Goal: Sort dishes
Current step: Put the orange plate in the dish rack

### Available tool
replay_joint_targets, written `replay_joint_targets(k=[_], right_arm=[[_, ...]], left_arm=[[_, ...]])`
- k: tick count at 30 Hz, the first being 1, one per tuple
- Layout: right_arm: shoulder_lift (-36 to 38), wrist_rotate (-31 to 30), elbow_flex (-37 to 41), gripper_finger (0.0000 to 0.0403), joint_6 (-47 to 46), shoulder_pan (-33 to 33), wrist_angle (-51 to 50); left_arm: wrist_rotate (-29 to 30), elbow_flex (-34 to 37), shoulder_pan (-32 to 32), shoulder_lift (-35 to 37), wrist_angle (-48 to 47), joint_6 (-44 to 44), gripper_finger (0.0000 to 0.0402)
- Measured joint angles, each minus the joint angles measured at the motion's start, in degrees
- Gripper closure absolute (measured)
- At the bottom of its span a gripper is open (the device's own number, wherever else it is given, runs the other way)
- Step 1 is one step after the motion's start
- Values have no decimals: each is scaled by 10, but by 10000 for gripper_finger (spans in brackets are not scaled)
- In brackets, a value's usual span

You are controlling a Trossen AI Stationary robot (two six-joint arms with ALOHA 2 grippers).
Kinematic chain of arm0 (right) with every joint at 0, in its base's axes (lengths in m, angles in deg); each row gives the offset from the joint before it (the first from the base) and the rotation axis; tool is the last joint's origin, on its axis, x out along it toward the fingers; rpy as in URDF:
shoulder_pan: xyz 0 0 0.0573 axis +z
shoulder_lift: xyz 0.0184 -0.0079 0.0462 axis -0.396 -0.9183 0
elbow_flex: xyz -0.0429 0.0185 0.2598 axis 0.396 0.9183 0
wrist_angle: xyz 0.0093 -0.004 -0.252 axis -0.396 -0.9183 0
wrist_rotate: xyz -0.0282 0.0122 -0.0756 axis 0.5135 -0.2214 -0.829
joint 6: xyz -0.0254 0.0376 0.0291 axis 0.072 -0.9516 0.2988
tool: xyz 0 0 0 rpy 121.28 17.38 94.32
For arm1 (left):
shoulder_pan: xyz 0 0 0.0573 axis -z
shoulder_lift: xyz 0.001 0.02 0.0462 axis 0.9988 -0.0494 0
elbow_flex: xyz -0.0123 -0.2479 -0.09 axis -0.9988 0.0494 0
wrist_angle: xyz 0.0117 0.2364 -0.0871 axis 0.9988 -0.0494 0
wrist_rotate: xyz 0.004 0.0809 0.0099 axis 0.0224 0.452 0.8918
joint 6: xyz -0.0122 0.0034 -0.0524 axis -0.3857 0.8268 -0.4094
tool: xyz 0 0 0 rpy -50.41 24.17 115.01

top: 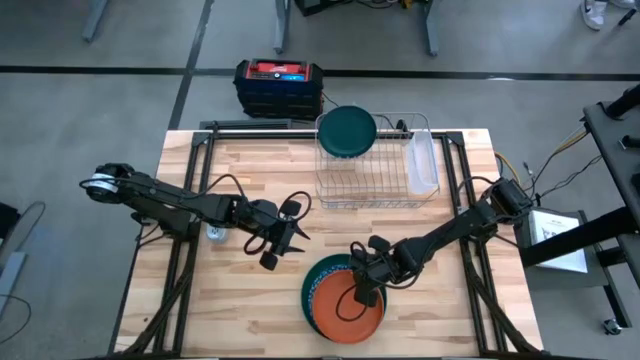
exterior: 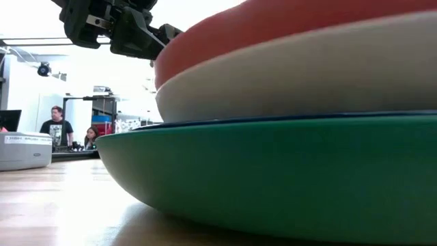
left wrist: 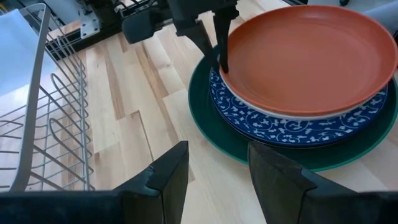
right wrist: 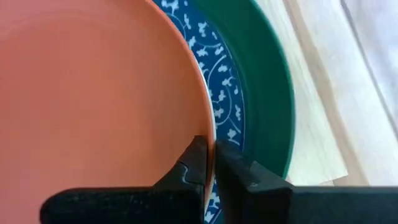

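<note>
A stack of dishes sits near the table's near edge: an orange plate [top: 345, 305] [left wrist: 305, 56] on top, a white one [exterior: 307, 75] under it, a blue floral plate [left wrist: 280, 127] [right wrist: 221, 93], and a large green plate [top: 318, 275] [left wrist: 217, 140] on the wood. My right gripper [top: 362, 292] [right wrist: 213, 152] is shut on the orange plate's rim. My left gripper [top: 288, 236] [left wrist: 217, 168] hovers open over the table, left of the stack. Another dark green plate [top: 347, 131] lies roughly flat on the wire rack [top: 370, 175]. My right gripper pinches the orange plate's rim [right wrist: 210, 138] on the side toward the rack, one finger [right wrist: 198, 163] inside the plate and the other [right wrist: 233, 167] outside it. The fingers come down from above [left wrist: 217, 46]. The plate lies on the white plate beneath it.
The silver wire rack stands at the far middle of the table with a small clear tray [top: 423, 165] at its right end. A black and red case [top: 278, 85] sits beyond the far edge. Bare wood lies left of the stack. People sit in the room behind [exterior: 54, 126].
</note>
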Motion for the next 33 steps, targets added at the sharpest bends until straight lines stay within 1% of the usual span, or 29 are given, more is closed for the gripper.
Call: replay_joint_targets(k=[5,8,14,17,21,24,28,33], right_arm=[[17,-30,-16,400,30,2,-3],[24,-40,-30,401,65,5,-15],[29,-123,-82,402,139,28,-92],[37,-141,-117,402,161,34,-121],[51,-144,-141,402,160,31,-123],[52,-127,-139,402,152,28,-112],[29,-110,-117,403,148,28,-75],[-12,-105,-110,403,129,23,-73]], left_arm=[[0,0,0,0,1,5,246],[0,0,0,0,15,5,246],[0,0,0,9,42,9,246],[0,0,0,15,46,9,246],[-1,0,0,18,46,4,246],[-1,0,0,18,45,3,246],[-1,0,0,18,40,2,246],[-2,0,0,18,39,-1,246]])
